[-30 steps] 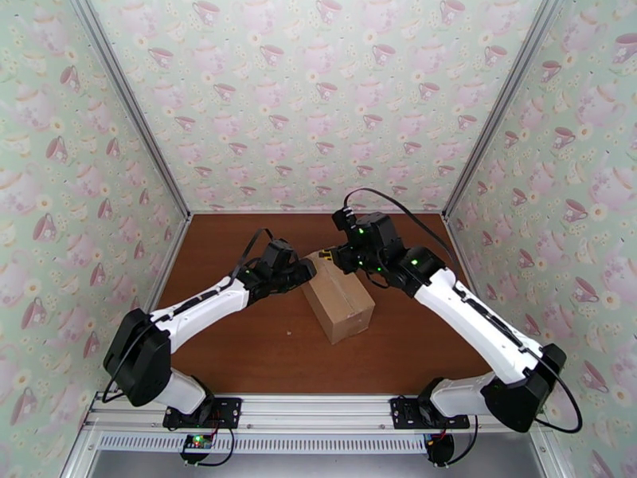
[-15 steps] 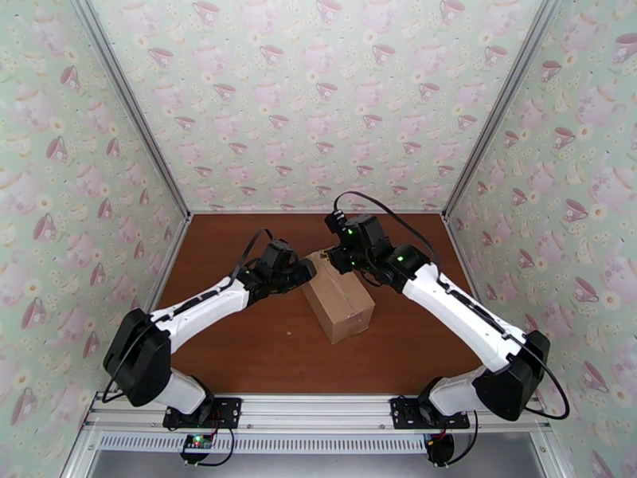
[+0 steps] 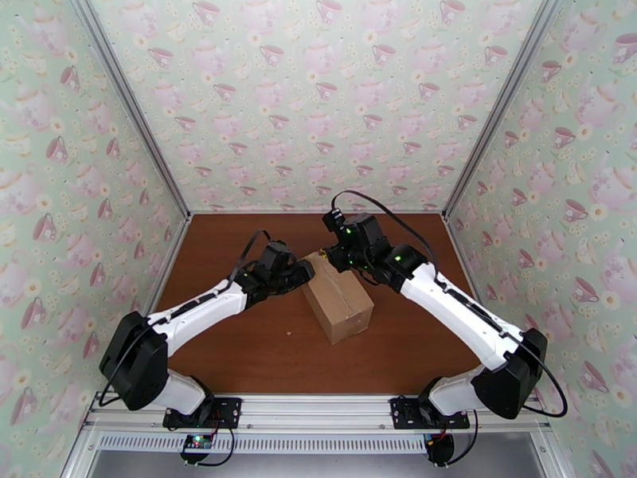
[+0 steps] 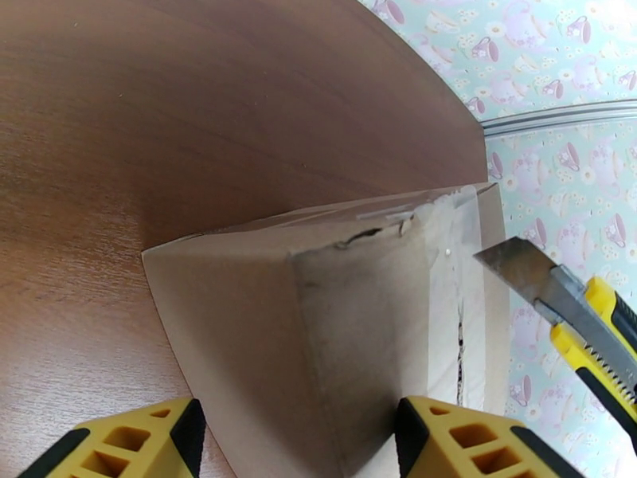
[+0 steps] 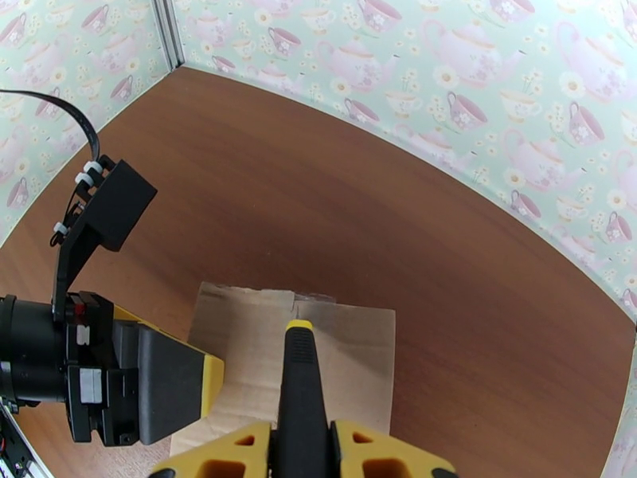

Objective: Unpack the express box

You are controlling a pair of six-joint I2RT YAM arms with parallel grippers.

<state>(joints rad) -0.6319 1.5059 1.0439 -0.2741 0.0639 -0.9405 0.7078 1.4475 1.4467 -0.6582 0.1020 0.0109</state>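
Looking down from the overhead camera, the express box (image 3: 340, 300) sits about mid-table (image 3: 239, 352), turned on a diagonal with one short end pointing toward the far left and the other toward the near right. The flaps are all down, so it's not opened up yet.

The left gripper (image 4: 298, 440) has come in from the left side and straddles the far-left end of the box. On its wrist cam the cardboard runs right between the two yellow fingers (image 4: 135, 444), one along each long side, and both pads look pressed against it, so I'd call that a clamp on the box.

The right gripper (image 5: 302, 452) is closed around a utility knife (image 4: 581, 320), the yellow-and-black snap-blade kind, with the black handle pinched between its fingers and sticking out forward over the box top. The blade (image 4: 517, 264) is extended and sits just beside the far top edge, close to the clear tape strip (image 4: 450, 248) running along the seam. Hard to say from these angles whether the tip is actually touching the tape or just hovering over it.

There's a ragged little tear (image 4: 374, 233) along the top edge of that end, and a dark gap shows partway down the seam.
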